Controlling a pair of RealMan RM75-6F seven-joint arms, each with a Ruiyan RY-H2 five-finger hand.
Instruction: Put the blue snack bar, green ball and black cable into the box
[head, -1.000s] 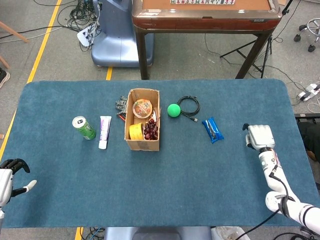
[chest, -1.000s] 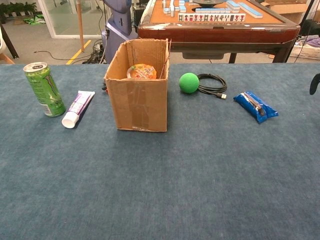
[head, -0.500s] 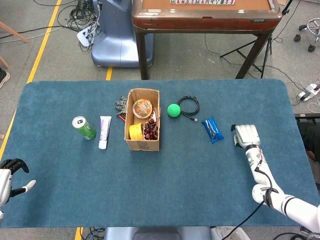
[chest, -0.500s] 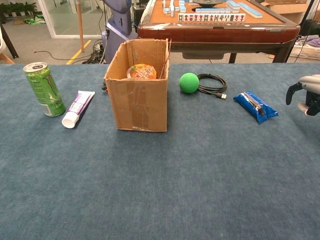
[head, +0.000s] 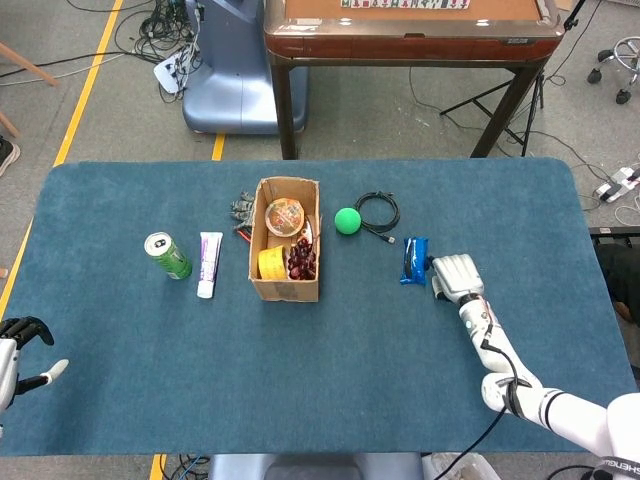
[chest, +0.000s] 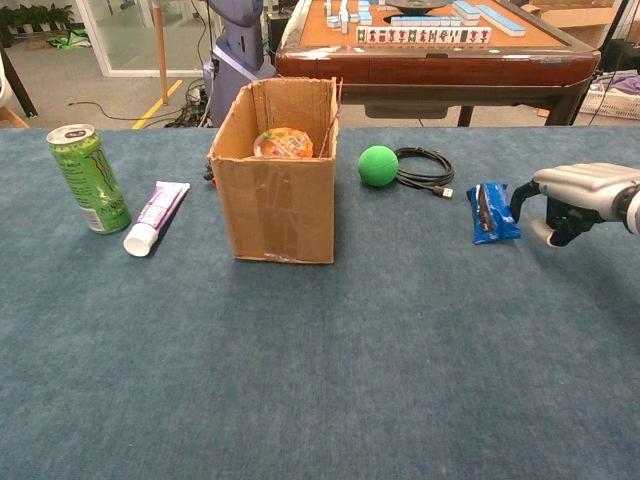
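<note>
My right hand (head: 455, 276) sits low over the surface (head: 400, 400), toward its right edge, fingers (chest: 522, 197) curled downward with nothing between them. The fingertips are right at the blue snack bar (head: 414, 260), just beside its right side; I cannot tell whether they actually touch it. The bar lies flat on the blue cloth, roughly midway between the near and far edges.

The green ball (head: 347, 220) rests a little closer to the far edge, just right of the cardboard box (head: 287, 285), and the black cable (head: 380, 211) lies coiled right beside the ball on its right, one end trailing toward the snack bar. All three are on the surface, outside the box.

The box stands upright and open near the middle (there is already food in it: a round lidded cup, something yellow, something dark red). Left of it lie a white tube (head: 208, 263) and a green can (head: 167, 256), the can upright.

My left hand (head: 18, 345) is at the near left corner, holding nothing, thumb out and fingers loosely apart.
</note>
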